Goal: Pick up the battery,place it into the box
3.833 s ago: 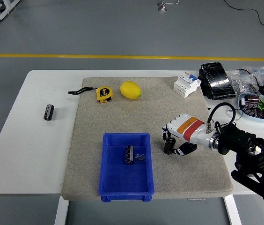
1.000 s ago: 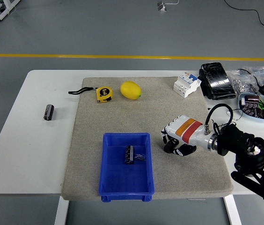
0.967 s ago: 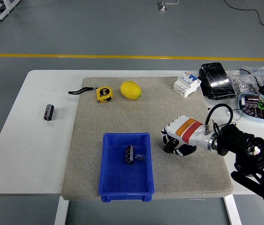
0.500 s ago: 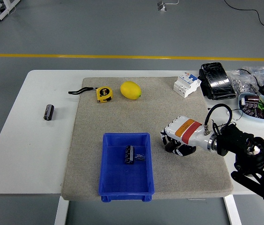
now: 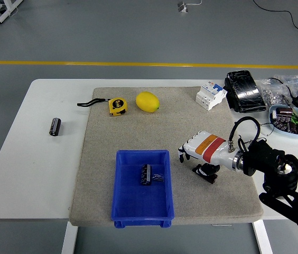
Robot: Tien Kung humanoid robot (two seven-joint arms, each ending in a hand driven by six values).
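A dark cylindrical battery (image 5: 147, 174) lies inside the blue box (image 5: 129, 203) at the front of the beige mat, with a small dark piece beside it. Another black battery (image 5: 55, 126) lies on the bare white table far to the left. My right hand (image 5: 192, 158), white with a red and orange band, hovers over the mat just right of the box, fingers curled and holding nothing. My left arm does not appear.
A yellow tape measure (image 5: 117, 106) and a lemon (image 5: 147, 101) sit at the mat's far side. A white circuit breaker (image 5: 211, 95), a black pouch (image 5: 244, 90), bags of small parts (image 5: 276, 90) and a blue dish (image 5: 289, 119) crowd the back right.
My right hand shifted slightly left toward the box. The battery in the box, the one on the white table and the box have not moved.
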